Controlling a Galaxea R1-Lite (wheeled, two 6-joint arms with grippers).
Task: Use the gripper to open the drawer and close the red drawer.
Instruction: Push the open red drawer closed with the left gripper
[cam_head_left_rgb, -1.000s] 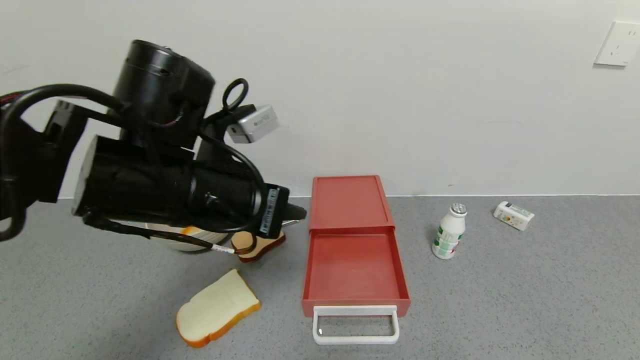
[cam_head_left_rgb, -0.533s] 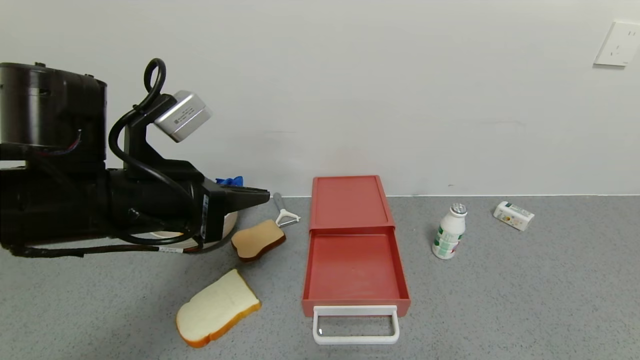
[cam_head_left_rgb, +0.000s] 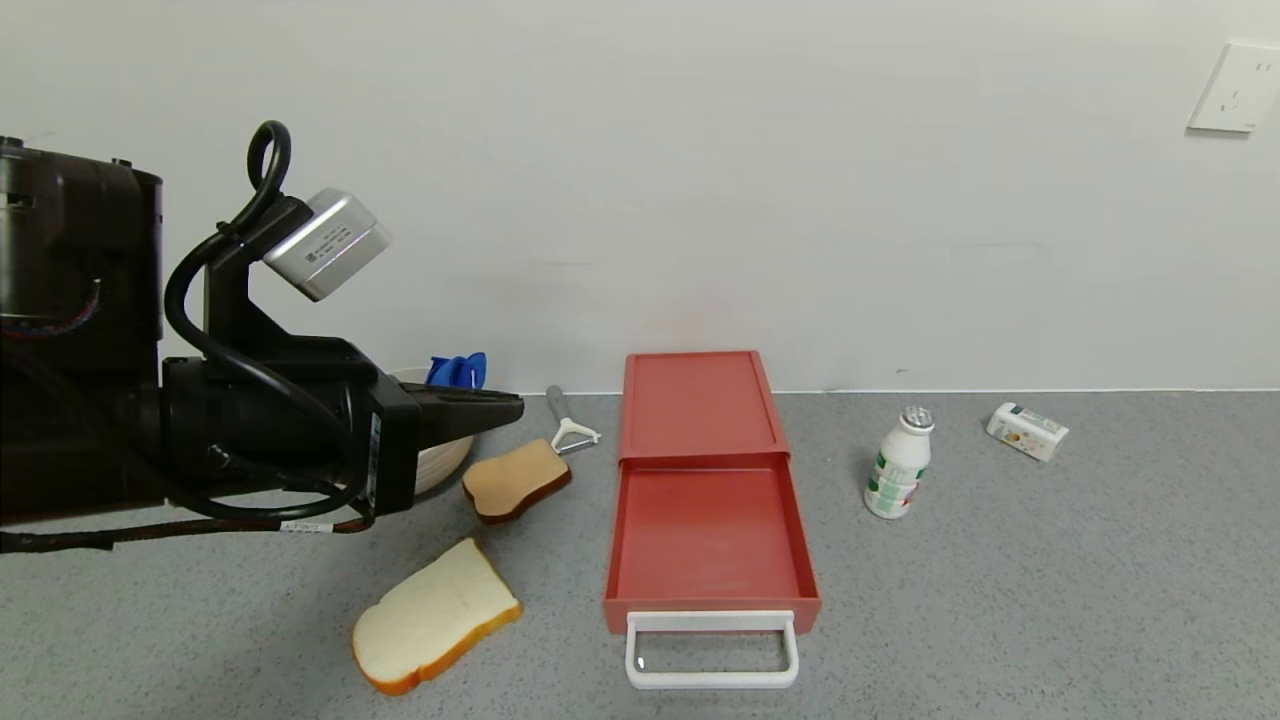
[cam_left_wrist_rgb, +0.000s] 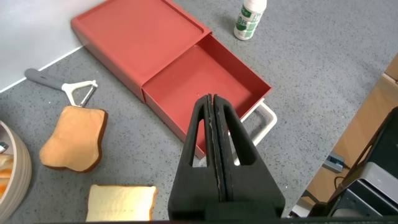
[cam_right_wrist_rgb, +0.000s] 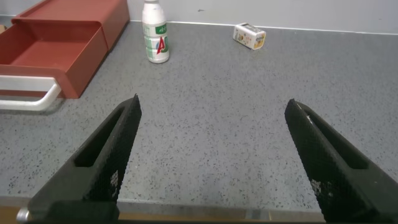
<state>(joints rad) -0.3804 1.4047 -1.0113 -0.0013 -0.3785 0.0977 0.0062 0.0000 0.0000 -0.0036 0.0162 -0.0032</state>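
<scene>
The red drawer stands on the grey counter against the wall. Its tray is pulled out towards me, empty, with the white loop handle at the front. My left gripper is shut and empty, raised above the counter to the left of the drawer. In the left wrist view its shut fingers hang over the open tray and the handle. My right gripper is open and empty, raised over the counter's front edge; the drawer lies far to one side.
Left of the drawer lie a white bread slice, a brown toast slice, a peeler and a white bowl with a blue thing in it. To the right stand a small white bottle and a small carton.
My left arm has drawn back to the left and turned, uncovering the bowl, toast and peeler. The drawer has not moved and stays open.
</scene>
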